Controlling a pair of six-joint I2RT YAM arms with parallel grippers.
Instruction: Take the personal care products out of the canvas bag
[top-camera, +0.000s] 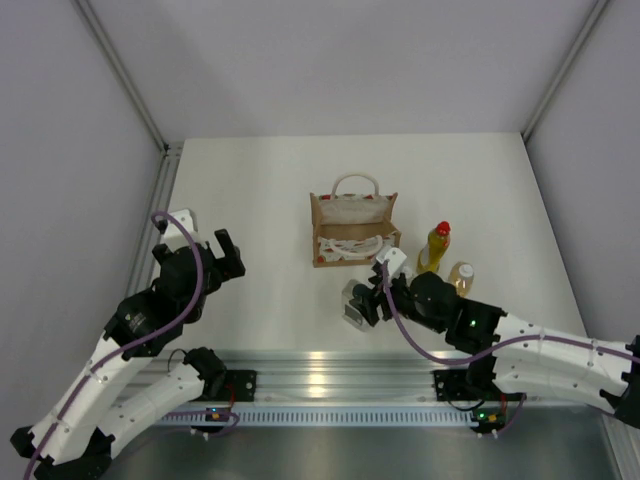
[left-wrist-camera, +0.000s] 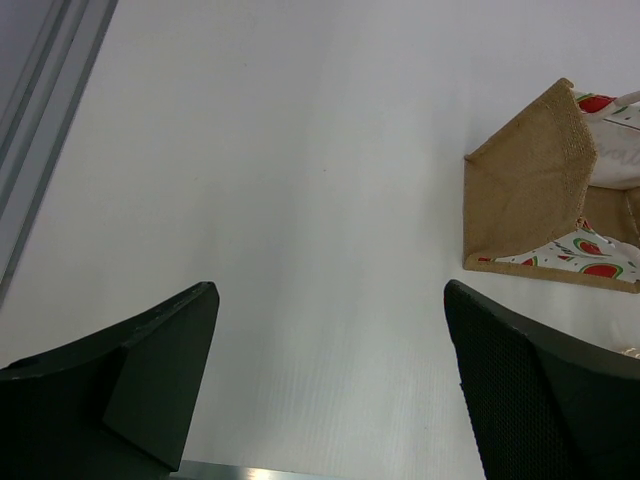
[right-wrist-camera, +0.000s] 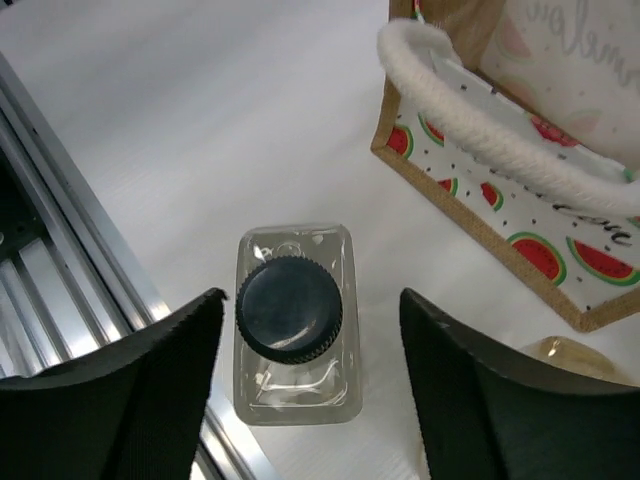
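Right gripper (right-wrist-camera: 312, 300): fingers spread wide, straddling the square bottle (right-wrist-camera: 295, 325) from the side. Gap visible on both sides, nothing pinched. Left gripper (left-wrist-camera: 330, 300): likewise spread and empty, hovering over bare table (top-camera: 260, 190) to the left of the bag (top-camera: 352, 228).

Square bottle upright on the table, dark cap up, just in front of the bag and close to the metal rail (right-wrist-camera: 60, 200) at the near edge. Yellow bottle (top-camera: 436, 248) and clear bottle (top-camera: 461, 277) standing right of the bag, close together. Fourth bottle by the bag's front right corner, partly hidden by the right gripper. Inside of the bag largely in view, and it looks empty.

Step in hand, as judged: letting go of the square bottle and clearing off. Task roughly three-quarters through, if the missing bottle sits in the bag.

To do it well:
- Rise straight up, jaws wide until the fingertips are above the cap.
- No sideways drift; a nudge toward the rail could tip the bottle.
- No low swing to the right either, with three bottles standing near the forearm.
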